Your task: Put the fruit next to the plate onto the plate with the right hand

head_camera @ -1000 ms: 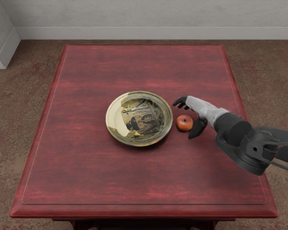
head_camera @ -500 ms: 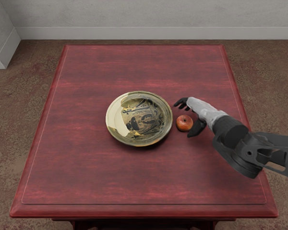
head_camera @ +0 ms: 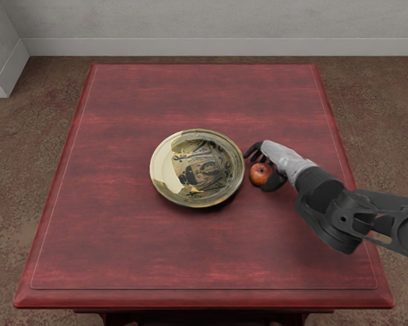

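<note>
Head view: A red-brown wooden table [head_camera: 156, 244] fills most of the picture. The floor [head_camera: 27, 170] around it is brown, and a pale wall [head_camera: 190, 20] runs along the top of the frame.

A round plate [head_camera: 160, 170] sits near the middle of the table. It is shiny and gold, and dark shapes are mirrored in its middle.

The fruit [head_camera: 260, 174] is small and round. It is red with a bit of orange, and it looks like a tiny apple. It lies on the table just right of the middle of the frame, right beside the plate's right edge and not on the plate.

The right arm [head_camera: 340, 214] comes in from the lower right of the frame. It is dark grey and black, and the part near the wrist is light grey. The right hand [head_camera: 270, 165] is at the fruit. Its dark fingers [head_camera: 253, 149] curl over the far side of the fruit, and the thumb [head_camera: 277, 182] hooks around the near side. So the hand is closed around the fruit and grips it from the right.
</note>
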### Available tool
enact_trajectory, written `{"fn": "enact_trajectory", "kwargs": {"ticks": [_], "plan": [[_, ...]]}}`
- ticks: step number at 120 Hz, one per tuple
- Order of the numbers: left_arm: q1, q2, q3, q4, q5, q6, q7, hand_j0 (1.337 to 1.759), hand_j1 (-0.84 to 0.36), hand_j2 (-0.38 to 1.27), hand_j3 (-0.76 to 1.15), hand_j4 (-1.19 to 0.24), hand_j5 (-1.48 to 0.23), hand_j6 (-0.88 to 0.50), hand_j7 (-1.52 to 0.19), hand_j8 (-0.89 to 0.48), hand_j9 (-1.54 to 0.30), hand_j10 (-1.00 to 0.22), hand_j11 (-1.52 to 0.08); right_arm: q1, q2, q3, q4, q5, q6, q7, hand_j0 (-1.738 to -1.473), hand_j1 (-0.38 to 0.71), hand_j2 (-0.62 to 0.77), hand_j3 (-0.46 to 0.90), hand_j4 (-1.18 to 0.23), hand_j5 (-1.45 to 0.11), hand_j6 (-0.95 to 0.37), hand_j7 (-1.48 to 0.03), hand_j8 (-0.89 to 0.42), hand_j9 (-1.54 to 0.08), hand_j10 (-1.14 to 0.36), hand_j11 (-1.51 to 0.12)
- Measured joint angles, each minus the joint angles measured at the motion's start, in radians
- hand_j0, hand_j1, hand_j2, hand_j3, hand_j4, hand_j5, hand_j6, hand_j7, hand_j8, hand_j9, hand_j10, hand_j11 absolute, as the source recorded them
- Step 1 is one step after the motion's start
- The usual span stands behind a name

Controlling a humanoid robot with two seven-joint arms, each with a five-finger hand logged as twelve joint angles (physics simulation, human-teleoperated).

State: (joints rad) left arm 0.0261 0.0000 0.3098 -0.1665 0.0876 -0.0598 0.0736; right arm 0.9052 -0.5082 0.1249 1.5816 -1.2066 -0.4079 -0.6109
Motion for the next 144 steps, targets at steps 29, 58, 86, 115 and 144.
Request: {"fn": "enact_trajectory", "kwargs": {"ticks": [29, 58, 86, 115, 144], "plan": [[0.0, 0.0, 0.0, 0.0, 0.0, 0.0, 0.0, 1.658, 0.06, 0.05, 0.0, -0.24, -0.32, -0.24, -0.32, -0.24, -0.32, -0.24, -0.32, -0.007, 0.021, 0.002, -0.018, 0.0, -0.006, -0.001, -1.656, 0.23, -0.06, 0.0, -0.51, -0.67, -0.5, -0.66, -0.41, -0.67, -0.51, -0.67], [0.0, 0.0, 0.0, 0.0, 0.0, 0.0, 0.0, 1.658, 0.06, 0.05, 0.0, -0.24, -0.32, -0.24, -0.32, -0.24, -0.32, -0.24, -0.32, -0.007, 0.025, 0.005, -0.023, 0.011, -0.019, -0.001, -1.652, 0.26, 0.1, 0.0, -0.62, -0.82, -0.48, -0.81, -0.38, -0.83, -0.54, -0.83], [0.0, 0.0, 0.0, 0.0, 0.0, 0.0, 0.0, 1.658, 0.06, 0.05, 0.0, -0.24, -0.32, -0.24, -0.32, -0.24, -0.32, -0.24, -0.32, -0.005, 0.019, 0.04, -0.06, 0.019, -0.025, 0.0, -1.654, 0.24, 0.26, 0.0, -0.66, -0.9, -0.54, -0.88, -0.45, -0.9, -0.6, -0.9], [0.0, 0.0, 0.0, 0.0, 0.0, 0.0, 0.0, 1.658, 0.06, 0.05, 0.0, -0.24, -0.32, -0.24, -0.32, -0.24, -0.32, -0.24, -0.32, 0.017, 0.037, 0.144, -0.065, 0.023, -0.024, 0.0, -1.656, 0.26, 0.36, 0.0, -0.68, -0.92, -0.56, -0.9, -0.47, -0.92, -0.62, -0.92], [0.0, 0.0, 0.0, 0.0, 0.0, 0.0, 0.0, 1.658, 0.06, 0.05, 0.0, -0.24, -0.32, -0.24, -0.32, -0.24, -0.32, -0.24, -0.32, 0.065, 0.163, 0.192, -0.064, 0.033, -0.024, 0.0, -1.658, 0.28, 0.43, 0.0, -0.68, -0.94, -0.55, -0.91, -0.46, -0.94, -0.61, -0.93]]}}
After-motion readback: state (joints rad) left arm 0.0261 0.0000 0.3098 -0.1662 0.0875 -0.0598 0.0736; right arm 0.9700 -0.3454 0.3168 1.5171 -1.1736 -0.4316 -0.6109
